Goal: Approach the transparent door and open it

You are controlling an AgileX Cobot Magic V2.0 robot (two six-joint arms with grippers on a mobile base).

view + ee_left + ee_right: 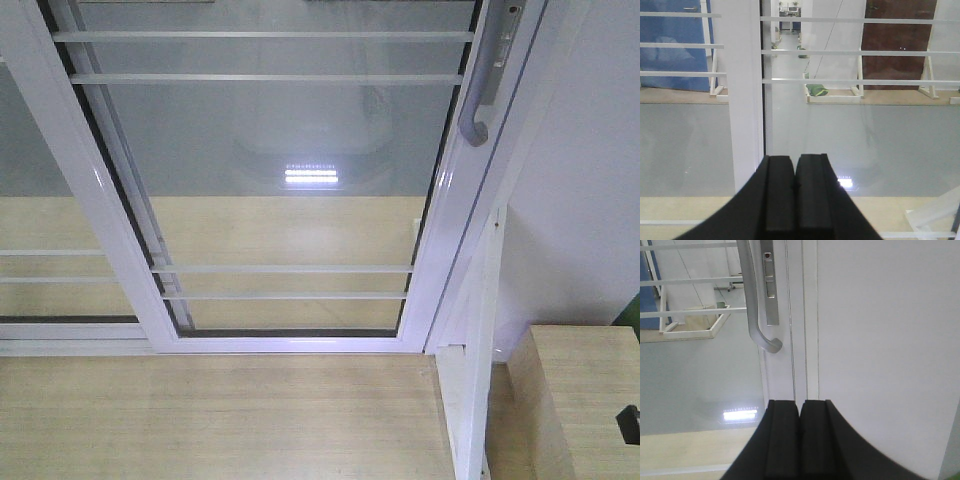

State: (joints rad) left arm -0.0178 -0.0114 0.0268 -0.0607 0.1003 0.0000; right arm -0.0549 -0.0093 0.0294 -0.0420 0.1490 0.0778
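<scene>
I have drawn up close in front of the tall sliding glass door in its white aluminium frame (290,150), so I judge the approach all but done. The opening itself is not yet begun.

The long curved grey metal handle (756,300) sits on the door's right-hand stile, and the thin horizontal white bars (270,35) run away to the left of it across the glass. Just to the right of the handle, the stile appears to lie against the plain white upright post (478,330), so I take the door to be closed.

My right gripper (800,410) hangs below the handle and a little to its right, apart from it. Its two black pads are pressed flat together with nothing between them. My left gripper (794,165) is closed the same way and empty, and it looks through the glass well to the left of the handle, near a white upright stile (745,100).

What is left, as I judge it, is to part the right pads, bring them up to the handle, grip it and slide the door leftward.

Much is out of sight. The top of the handle is cut off in both views that show it. The narrow silver lock plate (771,285) beside the handle carries a small red mark, but I cannot tell whether the door is locked. Neither of my arms shows in the front view — I cannot say how near my pads are to the glass.
</scene>
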